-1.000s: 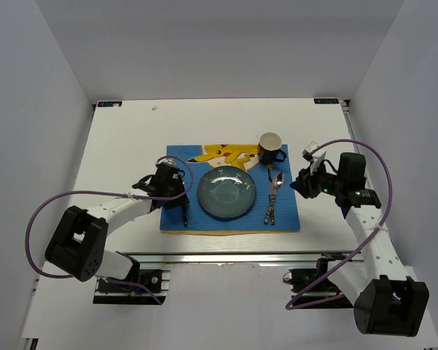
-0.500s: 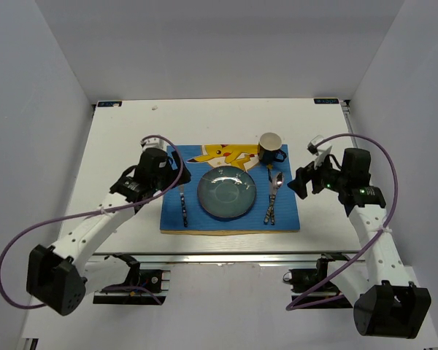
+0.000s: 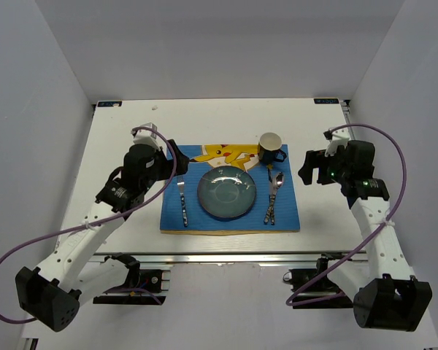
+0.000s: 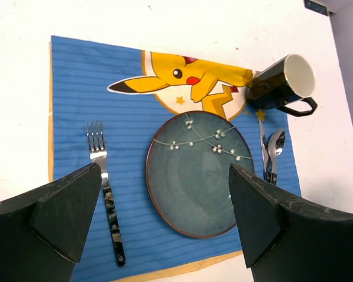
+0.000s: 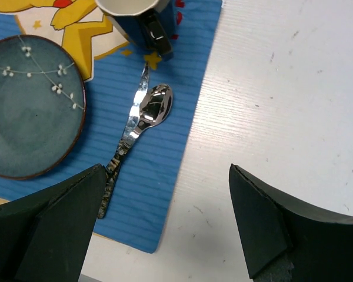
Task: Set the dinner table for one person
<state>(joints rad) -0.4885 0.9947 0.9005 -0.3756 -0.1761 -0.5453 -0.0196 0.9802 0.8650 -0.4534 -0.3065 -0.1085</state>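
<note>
Two black, wedge-shaped fingers of the left gripper stand spread wide with nothing between them, above the left part of the setting. Beneath lies a placemat of ribbed blue cloth printed with a yellow cartoon figure. On it lies a fork with silver tines and a dark mottled handle, just left of a round, glossy teal plate with white dotted sprigs and a brown rim. The right gripper gapes equally wide and grips nothing, above the mat's right edge. There a shiny spoon lies alongside a knife, below a dark blue mug with a cream inside.

The mat rests in the middle of the dinner table, flat, white and matte. Both the left wrist view and the top view show the fork. Only the right wrist view shows faint scuffs on the bare top. Only the top view shows the silver rail along the near edge and the purple cables looping from the arms.
</note>
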